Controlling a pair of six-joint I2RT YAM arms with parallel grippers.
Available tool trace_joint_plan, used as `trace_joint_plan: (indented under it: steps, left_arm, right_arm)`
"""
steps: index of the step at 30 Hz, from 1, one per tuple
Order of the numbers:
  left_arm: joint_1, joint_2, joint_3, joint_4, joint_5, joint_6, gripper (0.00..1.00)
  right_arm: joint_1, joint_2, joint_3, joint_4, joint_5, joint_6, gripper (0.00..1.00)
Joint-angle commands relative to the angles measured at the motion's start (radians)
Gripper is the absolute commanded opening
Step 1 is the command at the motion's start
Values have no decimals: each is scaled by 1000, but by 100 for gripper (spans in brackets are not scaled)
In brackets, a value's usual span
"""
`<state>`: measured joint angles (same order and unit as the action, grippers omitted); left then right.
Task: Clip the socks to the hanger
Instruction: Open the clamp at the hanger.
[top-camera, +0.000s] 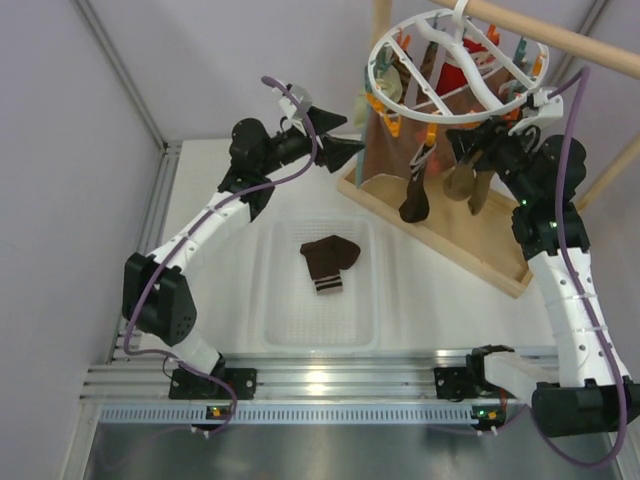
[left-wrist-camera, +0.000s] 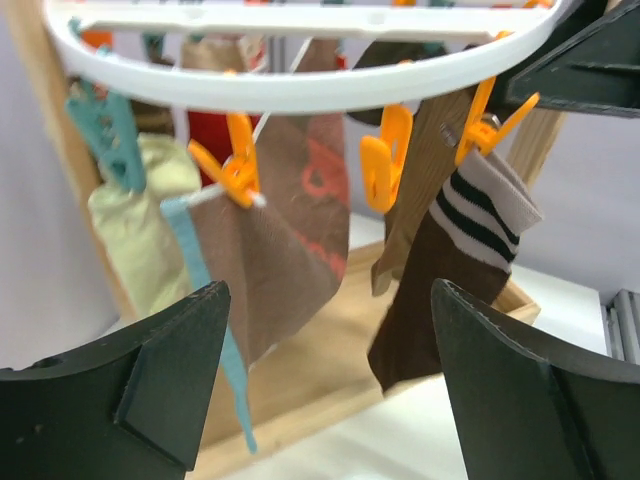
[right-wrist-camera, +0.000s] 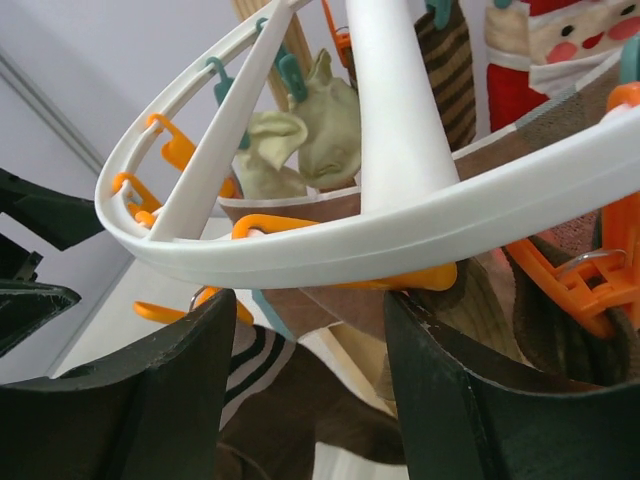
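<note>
At the desk's far right, other socks (left-wrist-camera: 130, 210) crowd the hanger (right-wrist-camera: 350, 250); one brown sock (left-wrist-camera: 430, 270) hangs, second sock (top-camera: 328, 262) lies mid-desk; left fingers (left-wrist-camera: 170, 380) released, right fingers (right-wrist-camera: 150, 410) unclear.

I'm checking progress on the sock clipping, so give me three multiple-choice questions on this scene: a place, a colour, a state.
1. Where does the loose brown sock lie?
A) in the clear bin
B) on the wooden stand
C) over the wooden rod

2. What colour is the peg holding the striped brown sock at the hanger?
A) teal
B) orange
C) white

3. How is the left hand?
A) shut on a sock
B) open and empty
C) shut on a peg

Answers: 1 A, it lies flat inside the bin; 2 B, an orange peg pinches its cuff; 3 B, its fingers stand wide apart with nothing between.
</note>
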<state>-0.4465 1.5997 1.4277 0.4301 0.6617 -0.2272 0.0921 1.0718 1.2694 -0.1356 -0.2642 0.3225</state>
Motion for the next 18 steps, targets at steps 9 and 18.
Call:
trace_joint_plan:
  steps: [9,18]
  left_arm:
    - [-121,189,94,463,65,-71,90]
    - [-208,258,135,473,-95,8,82]
  right_arm:
    - [-84,11,-2,41,-47,-25,60]
    - [-130,10,-1,36,-64,-33,61]
